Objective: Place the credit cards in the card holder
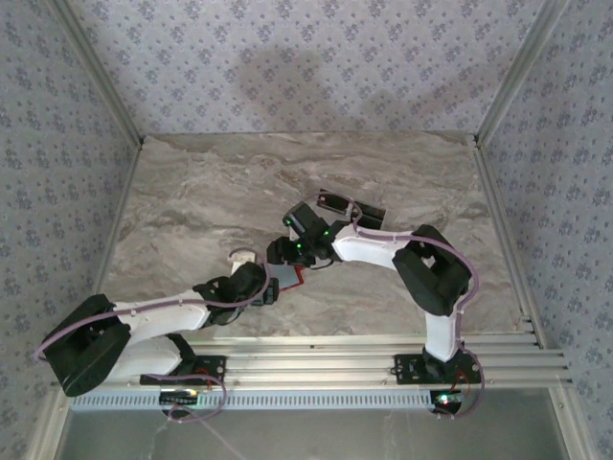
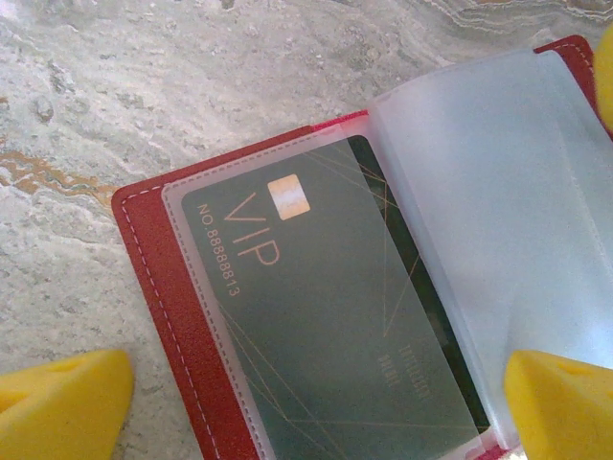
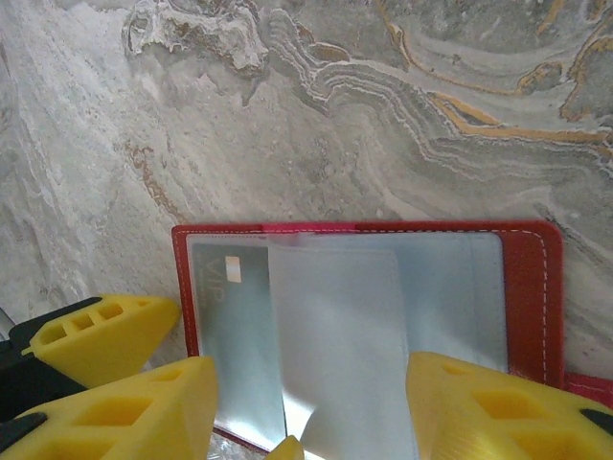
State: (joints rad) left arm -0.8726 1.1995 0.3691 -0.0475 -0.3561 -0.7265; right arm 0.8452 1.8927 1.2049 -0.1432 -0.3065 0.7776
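The red card holder (image 2: 163,278) lies open on the marble table, its clear sleeves showing. One dark credit card (image 2: 316,316) marked VIP sits inside the left-hand sleeve. My left gripper (image 2: 316,412) is open, its yellow fingertips (image 2: 57,407) straddling the holder without touching the card. In the right wrist view the card holder (image 3: 527,287) shows the same card (image 3: 225,326), and a loose sleeve page (image 3: 335,345) stands up between the jaws of my right gripper (image 3: 311,412), which are apart. From above, both grippers meet over the card holder (image 1: 290,278).
A dark box lies on the table just beyond the right arm's wrist. Patterned walls close in the table on three sides, and a ribbed metal rail (image 1: 364,350) runs along the near edge.
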